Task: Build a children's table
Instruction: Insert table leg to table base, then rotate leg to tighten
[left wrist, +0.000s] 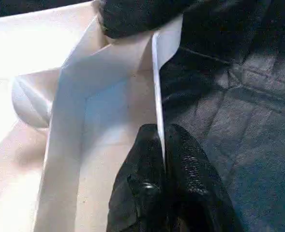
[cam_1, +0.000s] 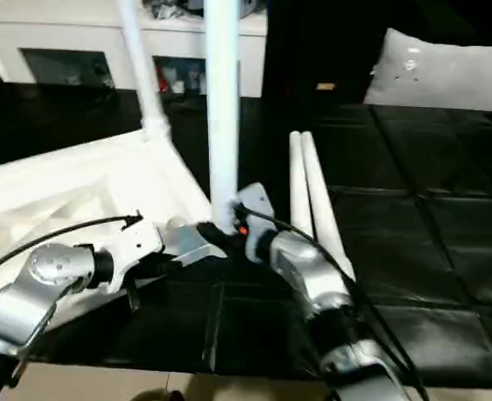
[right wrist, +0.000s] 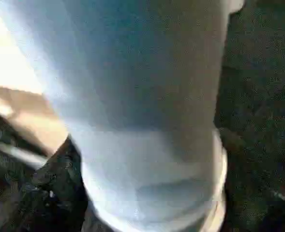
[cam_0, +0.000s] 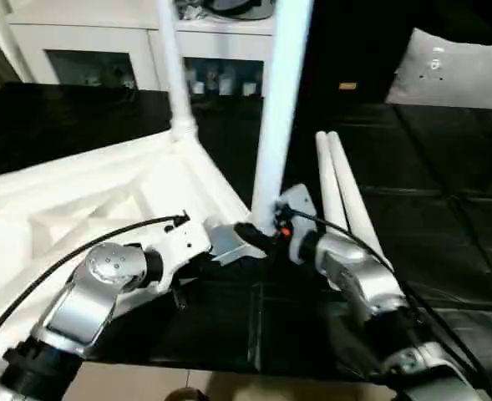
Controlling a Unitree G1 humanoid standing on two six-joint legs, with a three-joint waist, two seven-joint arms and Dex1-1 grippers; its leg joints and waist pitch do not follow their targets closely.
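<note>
Upright, a leg (cam_0: 277, 109) stood in the tabletop's near corner socket.
Left gripper (left wrist: 162, 159) pinched the tabletop's (cam_0: 78, 200) rim; right gripper's (cam_0: 271, 232) grip beside that leg was unclear.

Right up against my wrist stands a white table leg (right wrist: 147, 106), upright and very close, its rounded lower end seated in a white collar (right wrist: 218, 193). One of my black fingers (right wrist: 60, 193) sits just beside the tube's base, whether touching it I cannot tell. Dark matting (right wrist: 258, 96) lies behind, and pale table plastic (right wrist: 21, 96) on the other side.
</note>
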